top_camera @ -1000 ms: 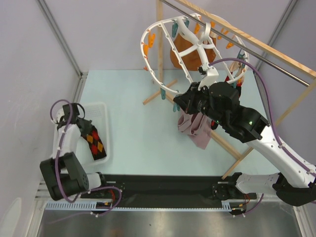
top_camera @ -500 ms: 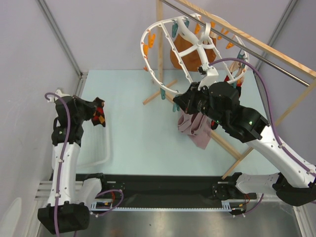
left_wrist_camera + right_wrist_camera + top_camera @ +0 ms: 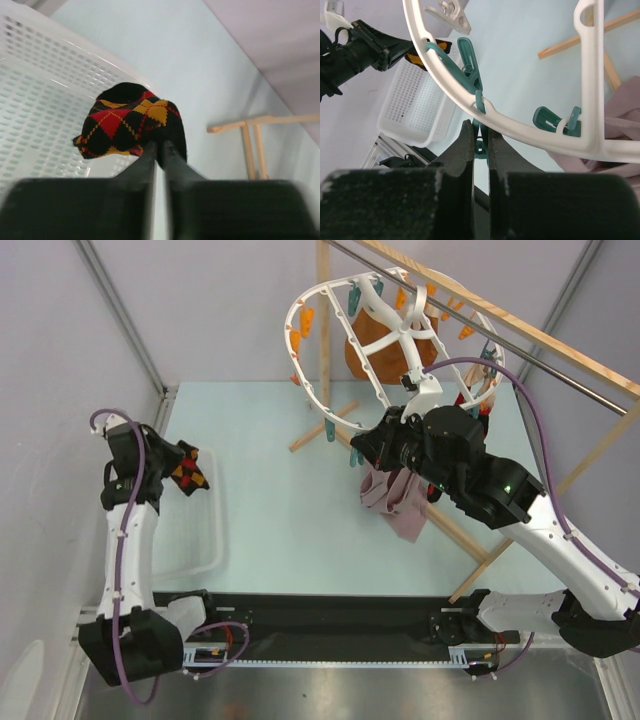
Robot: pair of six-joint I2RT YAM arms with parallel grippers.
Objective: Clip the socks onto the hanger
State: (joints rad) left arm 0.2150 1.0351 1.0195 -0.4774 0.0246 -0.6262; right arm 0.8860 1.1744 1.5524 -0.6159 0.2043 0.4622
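Left end effector pinches a sock; right end effector clamps a teal clip.

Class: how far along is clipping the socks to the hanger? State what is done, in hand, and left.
Done: other cloth pieces already hang on the hanger. In hand: the left gripper holds a sock above the white basket; the right gripper pinches a teal clip on the ring. Left: bring sock to clip and fasten it.

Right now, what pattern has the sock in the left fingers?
Small black sock: red and yellow-orange argyle diamonds, best in left wrist view.
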